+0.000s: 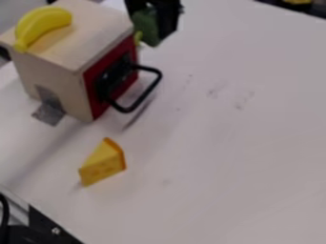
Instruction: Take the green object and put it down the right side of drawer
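Observation:
The black gripper (155, 19) is at the top edge, just past the far right corner of the wooden drawer box (56, 71). It is shut on the green object (146, 27), which hangs between its fingers with the lower tip showing beneath. A lighter green bit shows beside the box's corner. The drawer's red front (94, 97) faces right, and its black handle (149, 90) sticks out over the table. Whether the green object touches the table or the box I cannot tell.
A yellow banana (42, 25) lies on top of the box. A toy cheese wedge (103, 163) sits on the white table (223, 143), nearer the camera than the box. Silver tape (49, 112) is stuck at the box's base. Dark metal hardware (47, 228) occupies the bottom left corner.

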